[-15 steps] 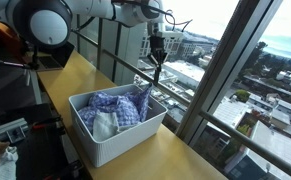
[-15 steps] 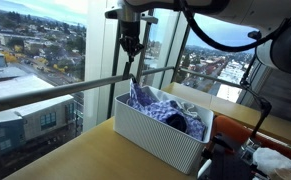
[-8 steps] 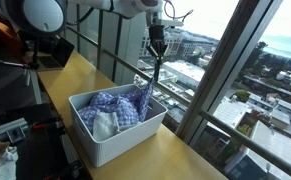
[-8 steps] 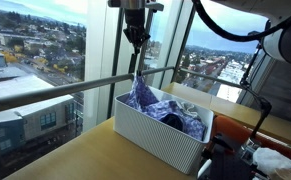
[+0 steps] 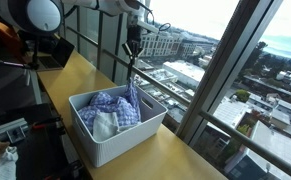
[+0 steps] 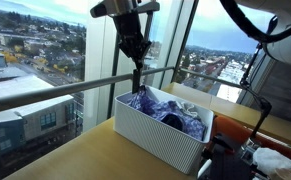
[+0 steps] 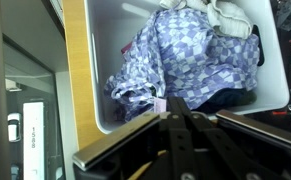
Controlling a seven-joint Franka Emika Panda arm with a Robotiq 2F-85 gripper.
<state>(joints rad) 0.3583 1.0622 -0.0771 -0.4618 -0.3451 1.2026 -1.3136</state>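
Open air above bin (image 5: 125,143) — cloth (image 5: 110,105) fills it, railing (image 6: 55,90) behind, window post (image 5: 217,75) seemingly near

The bin (image 5: 110,148) is white. In it, the checked cloth (image 5: 113,104) is blue and white, the rag (image 5: 103,124) is plain white, and a dark piece (image 7: 230,100) may be navy. The table (image 5: 180,158) under it is yellow-brown.

**Franka Panda arm** (image 5: 93,6): glossy white shell made of rounded tubular links.
**Joint cap** (image 5: 45,14): large round disc with a white face set in a dark ring.
**Wrist section** (image 6: 125,8): pale grey housing, squarish, with a darker underside, seen in an exterior view.
**Robotiq gripper** (image 5: 132,63): matt black body, compact, tapering downward.
**Fingers** (image 7: 173,140): two, black and slim; the wrist view shows straight bars and linkage struts.
**Cable** (image 5: 153,22): thin, black, looping loosely beside the wrist.
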